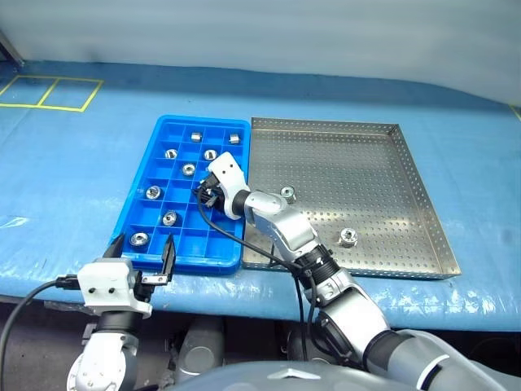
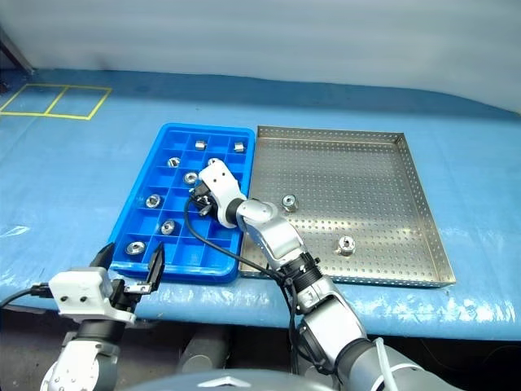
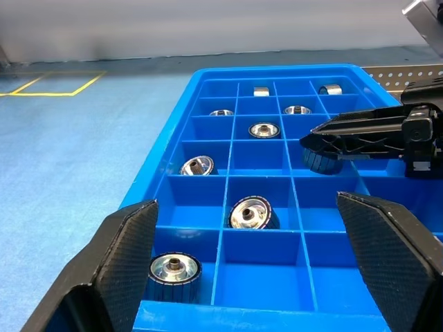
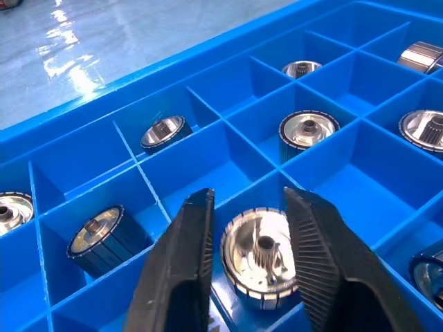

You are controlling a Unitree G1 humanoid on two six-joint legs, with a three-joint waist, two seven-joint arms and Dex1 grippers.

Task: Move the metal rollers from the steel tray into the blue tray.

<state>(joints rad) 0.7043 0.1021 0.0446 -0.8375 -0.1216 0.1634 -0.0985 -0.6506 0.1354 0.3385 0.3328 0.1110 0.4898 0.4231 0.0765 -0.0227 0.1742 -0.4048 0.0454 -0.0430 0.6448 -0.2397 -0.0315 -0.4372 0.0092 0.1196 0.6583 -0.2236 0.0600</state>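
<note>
The blue tray (image 1: 187,265) lies left of the steel tray (image 1: 366,163), rims touching. Several metal rollers (image 1: 152,192) sit in separate compartments of the blue tray. Two rollers (image 1: 287,194) (image 1: 348,237) rest on the steel tray's perforated floor. My right gripper (image 4: 249,200) reaches low into a middle compartment of the blue tray. Its fingers stand slightly apart on either side of a roller (image 4: 261,257) that rests on the compartment floor. My left gripper (image 1: 143,248) hangs open and empty at the blue tray's near edge, pointing level across it.
Both trays lie on a table covered in blue sheeting (image 1: 65,179). Yellow tape lines (image 1: 49,94) mark the far left. The table's front edge (image 1: 456,305) runs just behind my left gripper. A black cable (image 1: 213,224) loops from my right wrist over the blue tray.
</note>
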